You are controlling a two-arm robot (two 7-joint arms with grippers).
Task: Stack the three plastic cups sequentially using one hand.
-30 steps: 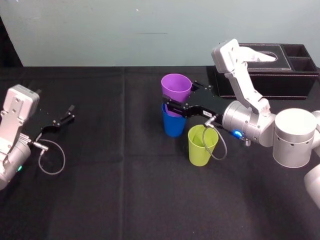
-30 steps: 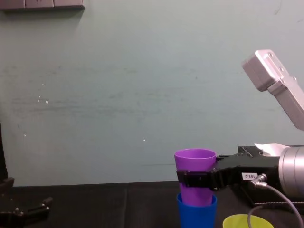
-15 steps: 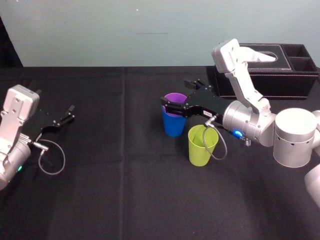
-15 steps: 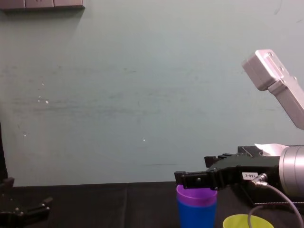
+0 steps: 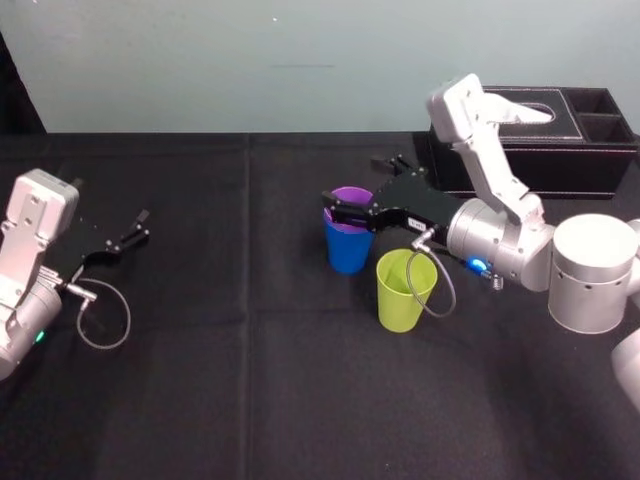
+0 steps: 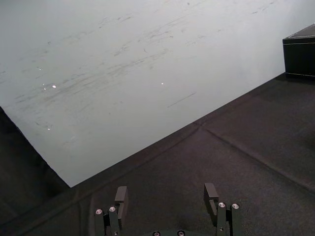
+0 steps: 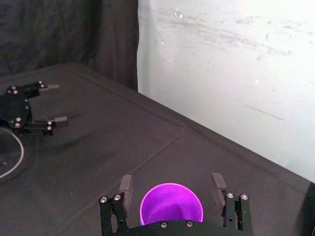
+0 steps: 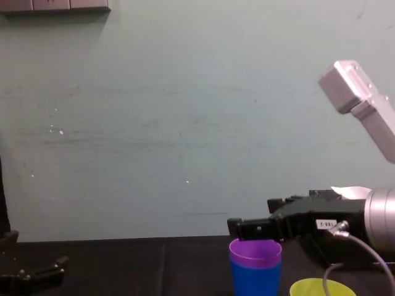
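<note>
The purple cup point(image 5: 349, 199) sits nested inside the blue cup point(image 5: 347, 252) at the table's middle, with only its rim showing above the blue one point(image 8: 255, 281). My right gripper point(image 5: 358, 186) hovers just over that rim, open, its fingers point(image 7: 126, 185) standing clear on either side of the purple cup point(image 7: 171, 202). The yellow-green cup point(image 5: 404, 291) stands upright alone, in front and to the right of the stack, under the right wrist. From the chest, the right gripper point(image 8: 254, 220) hangs just above the purple rim point(image 8: 255, 249), and the yellow-green cup point(image 8: 321, 288) shows at the bottom edge.
My left gripper point(image 5: 126, 238) rests parked at the far left of the black tablecloth, open and holding nothing point(image 6: 166, 192). A black leather tissue box point(image 5: 540, 140) stands at the back right, behind the right arm. A loose cable point(image 5: 100, 315) loops beside the left arm.
The purple cup has dropped from the right gripper's hold into the blue cup. The right gripper opened and lifted slightly above the rim. The left arm has not moved.
</note>
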